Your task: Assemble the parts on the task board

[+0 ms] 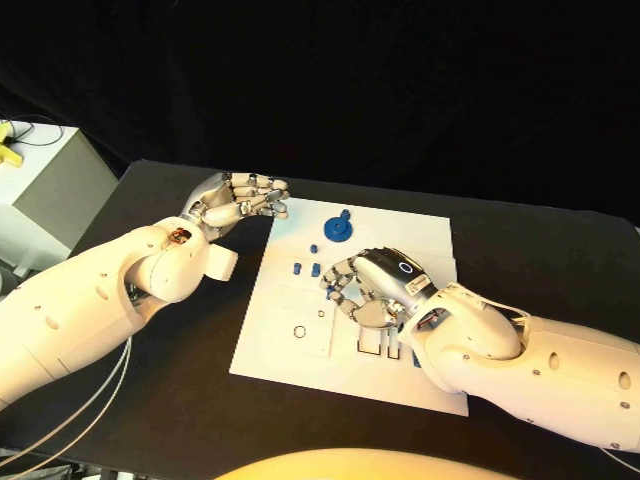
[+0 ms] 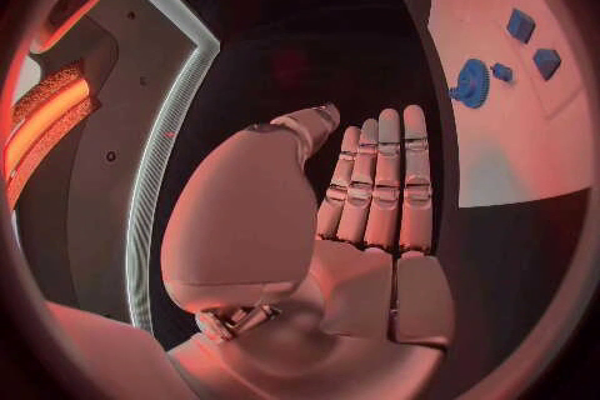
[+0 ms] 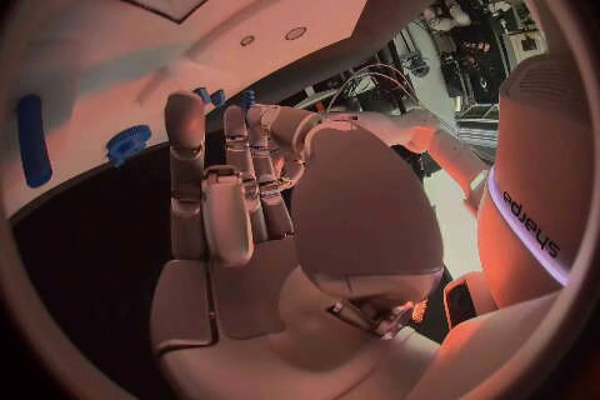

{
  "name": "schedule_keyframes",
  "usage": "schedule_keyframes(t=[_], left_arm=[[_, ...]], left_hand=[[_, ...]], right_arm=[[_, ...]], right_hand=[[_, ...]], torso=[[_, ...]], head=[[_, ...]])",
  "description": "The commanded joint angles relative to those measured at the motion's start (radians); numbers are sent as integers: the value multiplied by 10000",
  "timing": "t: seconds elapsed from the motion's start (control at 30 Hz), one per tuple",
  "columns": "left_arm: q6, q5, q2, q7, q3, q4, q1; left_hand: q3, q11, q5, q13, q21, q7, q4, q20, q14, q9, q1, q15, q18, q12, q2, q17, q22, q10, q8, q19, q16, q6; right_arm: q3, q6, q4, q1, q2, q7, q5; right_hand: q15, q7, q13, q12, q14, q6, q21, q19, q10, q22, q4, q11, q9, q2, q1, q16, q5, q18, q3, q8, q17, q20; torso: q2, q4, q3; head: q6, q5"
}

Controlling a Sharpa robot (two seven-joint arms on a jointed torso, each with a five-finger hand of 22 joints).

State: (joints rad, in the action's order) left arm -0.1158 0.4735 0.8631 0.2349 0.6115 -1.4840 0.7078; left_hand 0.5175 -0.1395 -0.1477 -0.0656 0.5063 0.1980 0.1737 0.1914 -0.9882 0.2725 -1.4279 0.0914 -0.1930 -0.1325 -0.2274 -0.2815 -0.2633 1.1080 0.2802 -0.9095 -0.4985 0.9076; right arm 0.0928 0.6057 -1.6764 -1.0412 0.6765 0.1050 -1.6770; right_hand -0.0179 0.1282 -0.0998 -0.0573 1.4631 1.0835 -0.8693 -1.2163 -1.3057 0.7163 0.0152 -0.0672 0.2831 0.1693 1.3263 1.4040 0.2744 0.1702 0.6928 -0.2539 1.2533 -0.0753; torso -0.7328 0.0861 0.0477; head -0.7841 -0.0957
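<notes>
Here, mid-frame, the right hand (image 1: 374, 290) hovers curled over the task board (image 1: 407, 235), holding a small blue part in its fingertips; the left hand (image 1: 241, 203) waits open at upper left.

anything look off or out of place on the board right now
Nothing stands out. The task board lies flat on the black table; the blue gear and small blue parts rest on it, none spilled off. The left hand hovers at its edge and the right hand over its middle.
</notes>
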Motion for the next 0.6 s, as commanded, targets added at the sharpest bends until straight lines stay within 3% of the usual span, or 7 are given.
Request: schedule_keyframes(t=[0.03, 0.37, 0.6], left_arm=[[-43, -41, -34, 137, 11, -23, -7], [-45, -41, -56, 131, 11, -32, -8], [-38, -41, -64, 126, 12, -31, -8]], left_hand=[[-37, -68, -19, -7, -43, 41, -37, 41, 10, -13, -116, 59, 139, 47, 21, -17, 10, -8, -41, 1, 47, -13], [-37, -68, -19, -7, -43, 41, -37, 41, 10, -13, -116, 59, 139, 47, 21, -17, 10, -8, -41, 1, 47, -13], [-37, -68, -19, -7, -43, 41, -37, 41, 10, -13, -116, 59, 139, 47, 21, -17, 10, -8, -41, 1, 47, -13]], right_arm=[[17, 121, 116, 89, -124, 28, -303], [90, 249, 468, 288, -457, 299, -795], [128, 187, 598, 398, -575, 375, -950]], right_hand=[[-63, 14, -7, -71, 482, 69, 41, 7, -174, -5, -10, 101, 56, -41, 54, 49, 50, -43, 83, -71, 14, 4], [-63, 14, -5, -71, 486, 66, 19, -2, -176, 21, -21, 100, 64, -40, 57, 62, 57, -47, 93, -74, 36, 5], [-63, 15, -4, -72, 487, 65, 58, 19, -178, -27, -28, 100, 70, -39, 58, 66, 62, -37, 99, -77, 42, 6]], torso=[[-6, -8, -1], [0, 13, 4], [-3, -5, 6]], head=[[-71, -191], [-177, -366], [-283, -521]])
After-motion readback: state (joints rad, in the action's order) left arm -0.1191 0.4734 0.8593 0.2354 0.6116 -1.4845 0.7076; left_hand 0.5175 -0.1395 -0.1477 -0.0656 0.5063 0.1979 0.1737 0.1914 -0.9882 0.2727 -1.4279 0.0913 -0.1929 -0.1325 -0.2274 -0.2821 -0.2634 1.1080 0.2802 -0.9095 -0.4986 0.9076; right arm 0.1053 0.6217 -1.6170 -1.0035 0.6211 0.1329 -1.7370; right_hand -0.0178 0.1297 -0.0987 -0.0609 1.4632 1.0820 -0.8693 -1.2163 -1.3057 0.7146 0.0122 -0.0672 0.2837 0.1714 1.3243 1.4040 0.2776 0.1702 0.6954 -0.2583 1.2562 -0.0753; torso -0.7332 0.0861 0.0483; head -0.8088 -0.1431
